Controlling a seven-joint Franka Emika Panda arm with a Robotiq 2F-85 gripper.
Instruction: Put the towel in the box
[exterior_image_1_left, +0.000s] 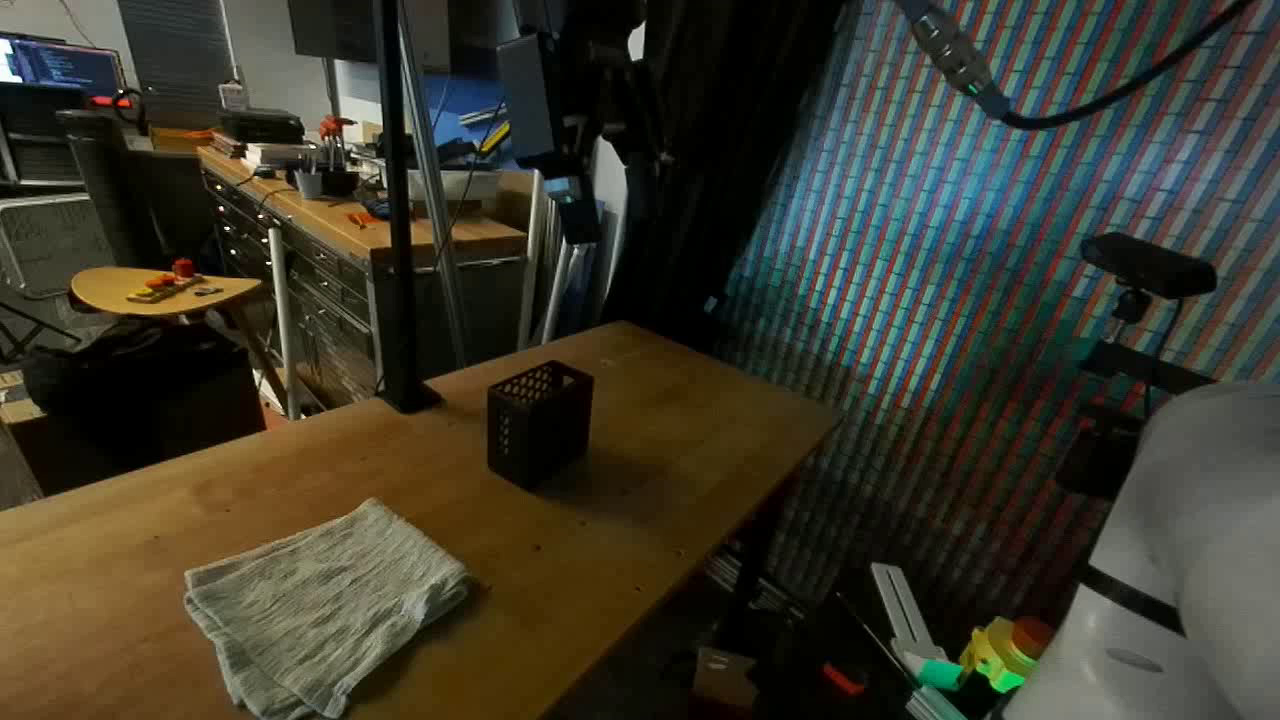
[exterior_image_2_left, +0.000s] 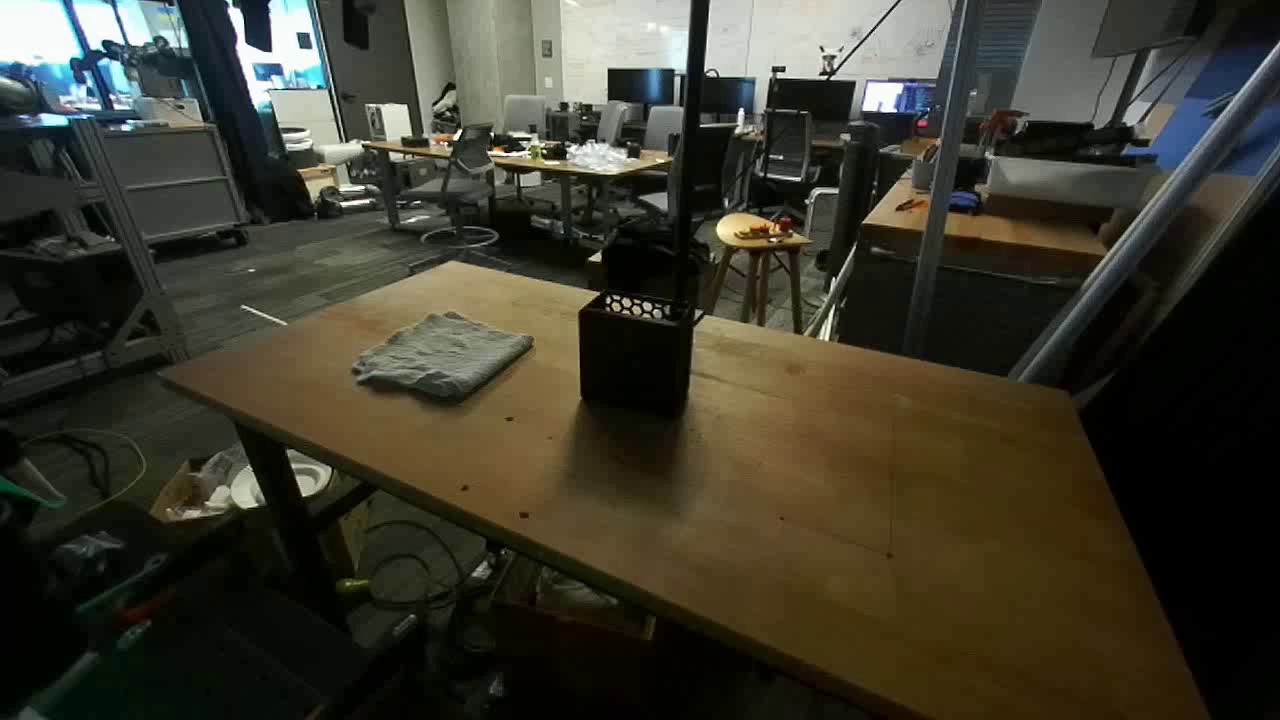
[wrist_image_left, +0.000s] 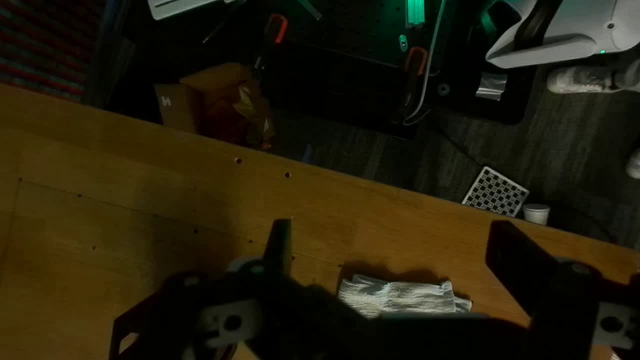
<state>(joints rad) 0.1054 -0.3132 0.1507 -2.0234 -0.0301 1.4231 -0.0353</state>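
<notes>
Wide-spread claw (wrist_image_left: 391, 225) above, towel (exterior_image_1_left: 330, 600) folded flat on the table (exterior_image_2_left: 850, 480)

We've got the table spread out beneath the claw, its edge slanting across beyond the fingertips in the wrist view. Next in size, the towel, and yes, we have it in all three views, lying folded on the table, down below the claw and well apart from it. Which way does it point? In an exterior view, one corner aims toward the box (exterior_image_2_left: 635, 355)! In the wrist view, the towel's visible edge runs across the gap between the fingers, close to parallel with a line from fingertip to fingertip, and the claw's own body hides the rest. A long axis? We can't call one; the outline comes too near square.

Now the claw itself: fingers far apart, table and towel showing through the gap. Then the box, dark and upright, mouth facing up, standing on the table below the claw, near the towel and apart from it. Smaller again, a white cup (wrist_image_left: 536, 214), out beyond the fingertips and past the table's edge. And smallest on our list, two holes (wrist_image_left: 287, 175) in the table, just inside that edge, beyond one fingertip.
</notes>
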